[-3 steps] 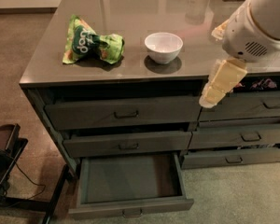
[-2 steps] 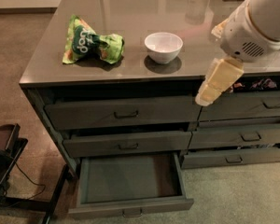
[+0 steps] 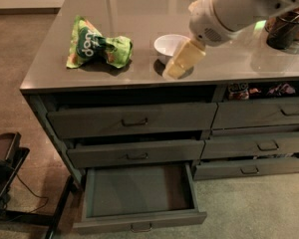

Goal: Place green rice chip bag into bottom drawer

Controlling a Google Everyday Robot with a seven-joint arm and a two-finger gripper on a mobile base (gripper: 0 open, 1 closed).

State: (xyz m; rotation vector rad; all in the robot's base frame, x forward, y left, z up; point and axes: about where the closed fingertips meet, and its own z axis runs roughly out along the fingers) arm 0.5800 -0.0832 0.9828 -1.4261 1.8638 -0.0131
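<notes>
The green rice chip bag lies crumpled on the left part of the grey counter. The bottom drawer stands pulled open below the counter's left half, its flat floor bare. My gripper, with pale yellow fingers, hangs from the white arm over the counter's front edge, just in front of the white bowl and well to the right of the bag. It holds nothing that I can see.
Two shut wide drawers sit above the open one; narrower grey drawers are on the right. A dark cup with utensils stands at the counter's right. A black stand with cables is on the floor at left.
My arm and gripper have moved left, from beside the counter's right drawers to over the counter front near the bowl. The bag and drawer have not moved.
</notes>
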